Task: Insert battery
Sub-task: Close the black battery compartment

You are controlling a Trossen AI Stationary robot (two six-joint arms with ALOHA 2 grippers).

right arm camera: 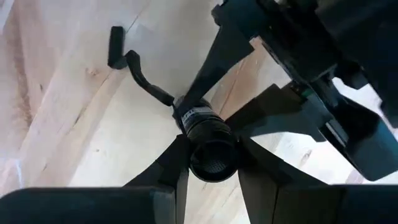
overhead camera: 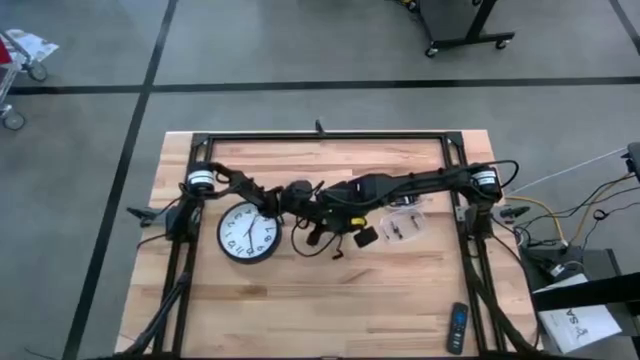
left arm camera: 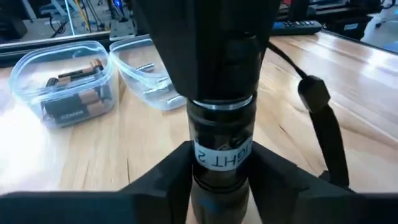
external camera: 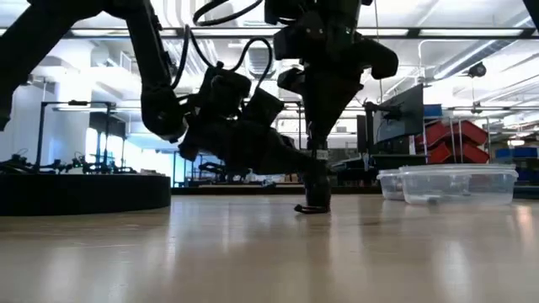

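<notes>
A black flashlight (left arm camera: 221, 134) with a white label stands about upright over the middle of the table (overhead camera: 300, 300), and both grippers are shut on it. My right gripper (right arm camera: 211, 158) comes down on its upper end. My left gripper (left arm camera: 221, 168) reaches in lower down, from the table's left. The flashlight's wrist strap (right arm camera: 134, 65) hangs down, and its end lies on the wood (external camera: 310, 208). Batteries lie in a clear tub (left arm camera: 68, 87) to the right of the grippers. My left gripper pinches the flashlight's labelled barrel (left arm camera: 221, 155) between its two fingers, just below a silver ring. The fingers come in slanting from the table's left and lie across the barrel. My right gripper pinches the flashlight's upper end (right arm camera: 208, 146), whose dark hollow mouth faces the wrist camera. The fingers point down, one on each side, and the barrel runs on below them toward the table.
A white wall clock (overhead camera: 247, 233) lies face up left of the grippers. A second clear tub (left arm camera: 149, 74) holding small metal parts stands beside the battery tub. A remote control (overhead camera: 456, 327) lies near the front right corner. Bare wood lies along the near edge.
</notes>
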